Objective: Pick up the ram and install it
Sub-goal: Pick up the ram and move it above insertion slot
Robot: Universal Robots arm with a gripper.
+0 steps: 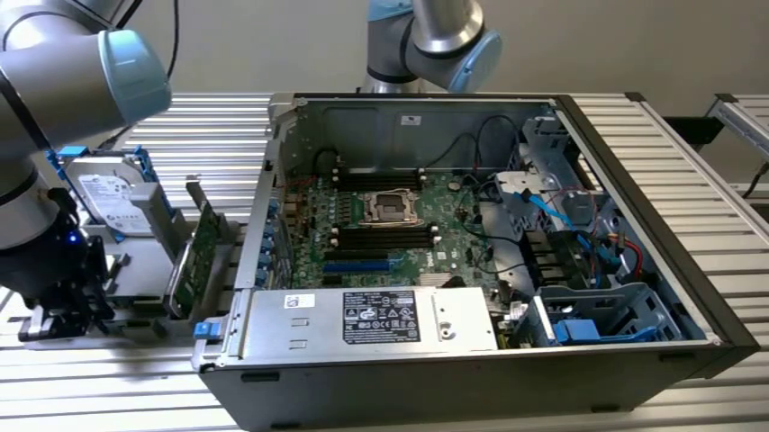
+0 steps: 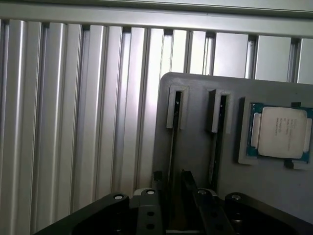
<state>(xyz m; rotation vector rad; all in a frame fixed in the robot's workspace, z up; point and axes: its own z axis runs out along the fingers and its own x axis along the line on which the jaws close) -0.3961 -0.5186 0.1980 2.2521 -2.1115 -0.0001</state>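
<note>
The ram (image 2: 172,147) stands edgewise in a gray holder (image 2: 195,93) on the ribbed metal tabletop (image 2: 73,122). The gripper (image 2: 171,176) hovers over it, jaws apart.

Soft, even light fills the exterior view, with the computer case (image 1: 397,121) interior mildly shadowed. In the wrist view, bright glare streaks the bench (image 2: 73,122) slats; the hand (image 2: 171,177) reads near-black.

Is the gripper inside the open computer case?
No, the gripper hangs over the gray fixture outside the computer case, at the exterior view's left.
</note>
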